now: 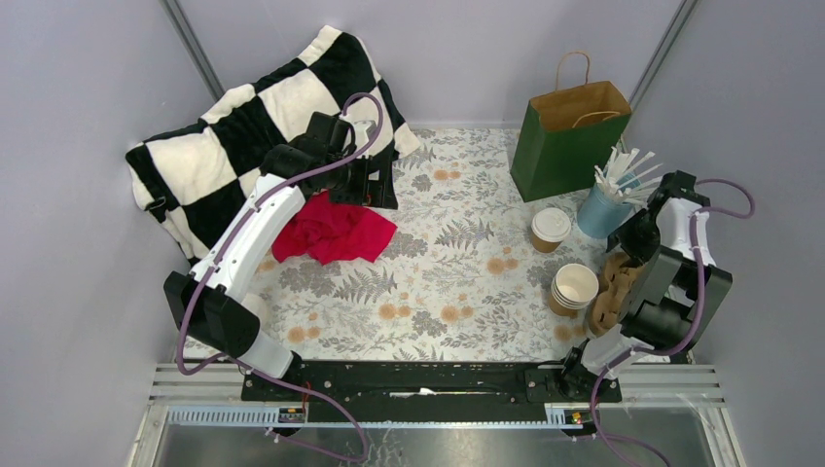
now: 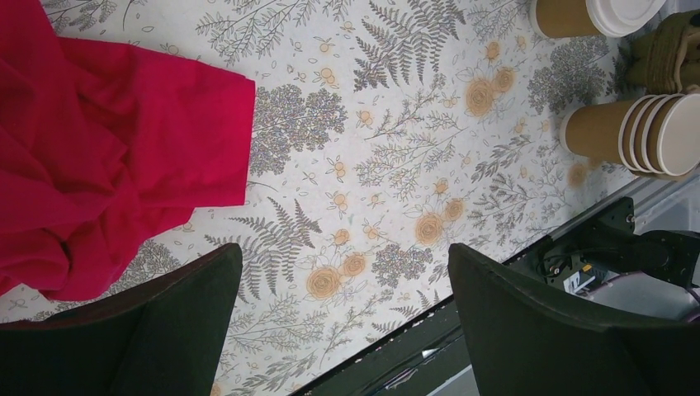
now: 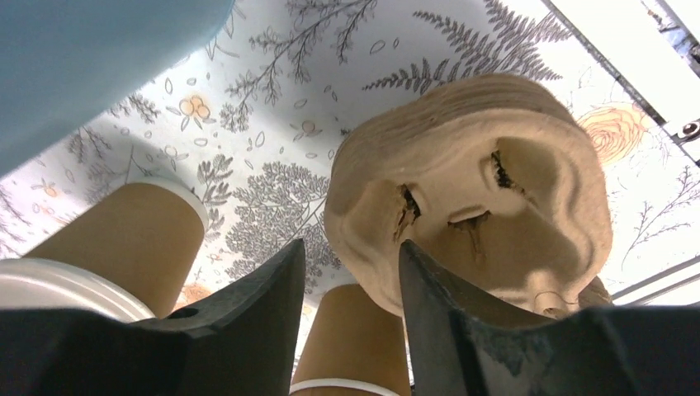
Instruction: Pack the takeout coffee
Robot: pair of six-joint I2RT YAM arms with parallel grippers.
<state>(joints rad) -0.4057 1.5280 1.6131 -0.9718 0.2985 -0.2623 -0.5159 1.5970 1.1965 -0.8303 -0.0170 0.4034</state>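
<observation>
The takeout coffee (image 1: 551, 229), a brown paper cup with a white lid, stands upright on the floral tablecloth right of centre. It also shows in the left wrist view (image 2: 594, 12) and the right wrist view (image 3: 124, 243). My right gripper (image 1: 632, 245) hovers low just right of it, over the molded cardboard carrier (image 1: 613, 292). Its jaws (image 3: 351, 247) stand partly apart. The carrier's (image 3: 470, 190) edge lies beside the right finger and the left finger is off it. My left gripper (image 1: 375, 183) hangs wide open (image 2: 345, 252) by the red cloth (image 1: 331, 232), holding nothing.
A stack of lidless brown cups (image 1: 572, 289) stands between the coffee and the carrier. A green paper bag (image 1: 569, 136) stands open at the back right, with a blue cup of white sticks (image 1: 608, 204) beside it. A checkered blanket (image 1: 243, 136) fills the back left.
</observation>
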